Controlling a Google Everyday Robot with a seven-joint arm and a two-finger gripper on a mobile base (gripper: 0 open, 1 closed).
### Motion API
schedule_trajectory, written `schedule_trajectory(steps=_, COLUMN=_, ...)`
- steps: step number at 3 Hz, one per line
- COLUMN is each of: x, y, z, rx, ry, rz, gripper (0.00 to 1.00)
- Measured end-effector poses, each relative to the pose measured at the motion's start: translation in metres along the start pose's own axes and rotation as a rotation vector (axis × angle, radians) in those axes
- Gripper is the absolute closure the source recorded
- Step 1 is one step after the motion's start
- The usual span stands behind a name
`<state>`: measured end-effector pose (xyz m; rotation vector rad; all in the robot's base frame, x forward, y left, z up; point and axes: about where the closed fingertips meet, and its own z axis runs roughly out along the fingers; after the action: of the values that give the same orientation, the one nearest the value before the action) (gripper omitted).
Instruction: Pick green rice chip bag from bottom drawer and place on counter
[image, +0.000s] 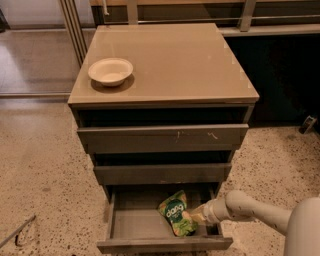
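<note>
The green rice chip bag lies in the bottom drawer, the pincer at its right edge — whether it grips, I cannot tell. Lifting it to the worktop remains.

single view | high, front, facing down | mid-range | tool low right
</note>
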<state>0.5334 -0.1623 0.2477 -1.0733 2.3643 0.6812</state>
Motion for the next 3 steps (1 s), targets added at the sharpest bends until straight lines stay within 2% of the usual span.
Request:
schedule_trajectory(steps=1, x=0.013, y=-0.007, z=0.015, rx=-0.009, ry=-0.002, rz=0.030, gripper=0.82)
schedule_trajectory(steps=2, x=0.027, y=-0.014, z=0.035, rx=-0.021, ry=-0.008, rz=0.065, gripper=0.58)
schedule_trajectory(steps=3, x=0.037, y=-0.021, z=0.054, rx=-0.033, ry=-0.014, rz=0.099, gripper=0.43)
